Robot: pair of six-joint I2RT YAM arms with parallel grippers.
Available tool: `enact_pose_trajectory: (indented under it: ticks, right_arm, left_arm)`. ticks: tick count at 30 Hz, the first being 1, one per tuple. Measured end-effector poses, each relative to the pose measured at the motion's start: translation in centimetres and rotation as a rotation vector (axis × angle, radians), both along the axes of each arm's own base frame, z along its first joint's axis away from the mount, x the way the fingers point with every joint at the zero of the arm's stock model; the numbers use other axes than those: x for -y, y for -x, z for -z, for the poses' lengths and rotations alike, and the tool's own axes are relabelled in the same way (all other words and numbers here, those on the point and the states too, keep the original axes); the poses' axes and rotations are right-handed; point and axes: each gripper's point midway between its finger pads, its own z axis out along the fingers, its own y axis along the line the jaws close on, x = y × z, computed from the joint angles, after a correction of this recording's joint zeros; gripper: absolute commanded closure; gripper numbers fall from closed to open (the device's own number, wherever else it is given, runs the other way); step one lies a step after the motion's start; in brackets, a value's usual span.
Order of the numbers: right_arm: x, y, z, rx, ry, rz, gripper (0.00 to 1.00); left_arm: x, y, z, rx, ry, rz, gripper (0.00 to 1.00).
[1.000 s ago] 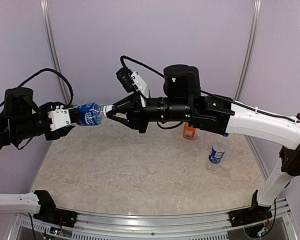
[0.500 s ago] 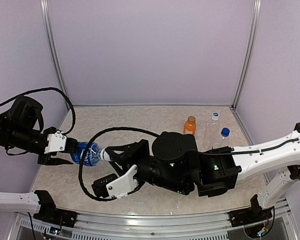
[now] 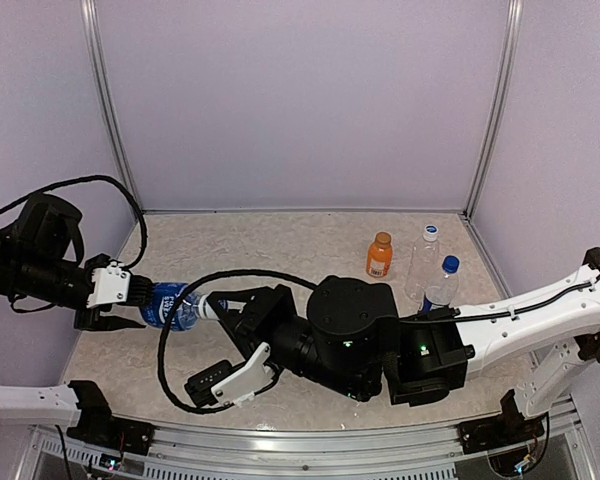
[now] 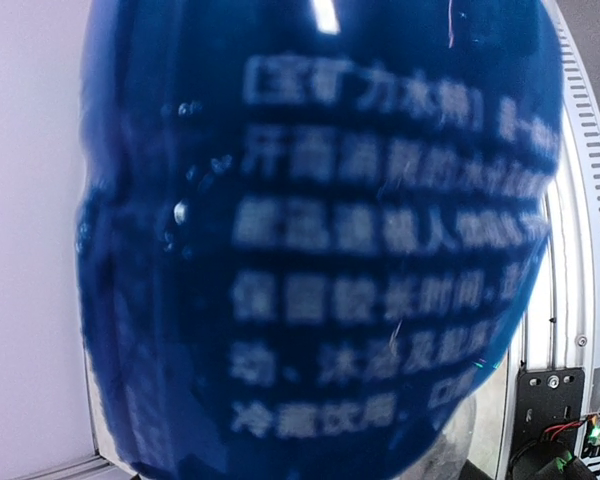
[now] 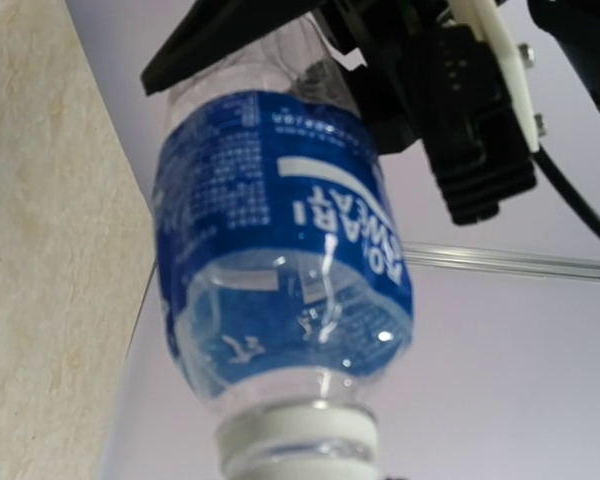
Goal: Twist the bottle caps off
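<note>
My left gripper (image 3: 140,306) is shut on the base of a clear bottle with a blue label (image 3: 173,305) and holds it lying sideways above the table's left side. Its label fills the left wrist view (image 4: 320,250). My right gripper (image 3: 218,307) is closed round the bottle's white cap (image 3: 209,308), which sits at the bottom edge of the right wrist view (image 5: 300,445); my own fingers are out of that view. An orange bottle (image 3: 379,256), a clear unlabelled bottle (image 3: 425,262) and a second blue-labelled bottle (image 3: 440,287) stand at the back right.
The right arm's thick black wrist (image 3: 350,340) stretches across the middle of the table, with a cable loop (image 3: 180,330) hanging beside it. Purple walls close in the back and sides. A metal rail (image 3: 280,450) runs along the near edge.
Both arms have come down a little with the bottle between them. The right wrist has rolled a quarter turn, its camera now on the near side.
</note>
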Motion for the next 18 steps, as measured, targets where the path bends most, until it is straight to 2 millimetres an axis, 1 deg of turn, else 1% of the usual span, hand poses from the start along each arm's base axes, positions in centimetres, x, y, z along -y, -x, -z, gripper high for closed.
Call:
enact_pose_trajectory:
  ticks: [2,4,11,13,16,18]
  right_arm:
    - [0.0,0.0,0.0,-0.008,-0.006,-0.001,0.65]
    - [0.0,0.1,0.0,-0.02,-0.014,-0.001,0.5]
    - [0.1,-0.2,-0.2,-0.057,-0.042,0.019,0.2]
    - [0.1,-0.3,-0.3,-0.071,-0.059,0.025,0.02]
    - [0.3,-0.7,-0.8,-0.153,-0.127,0.034,0.01]
    - [0.6,-1.1,-1.4,-0.27,-0.195,0.022,0.01]
  left_arm:
    - [0.0,0.0,0.0,0.0,0.001,0.0,0.69]
    - [0.0,0.0,0.0,0.001,0.001,-0.001,0.69]
    - [0.0,0.0,-0.4,0.012,0.018,-0.006,0.69]
    - [-0.1,0.0,-0.5,0.018,0.02,-0.012,0.69]
    - [0.0,-0.8,-0.9,0.045,0.035,-0.039,0.68]
    - [0.2,-1.9,-1.4,0.088,0.051,-0.072,0.68]
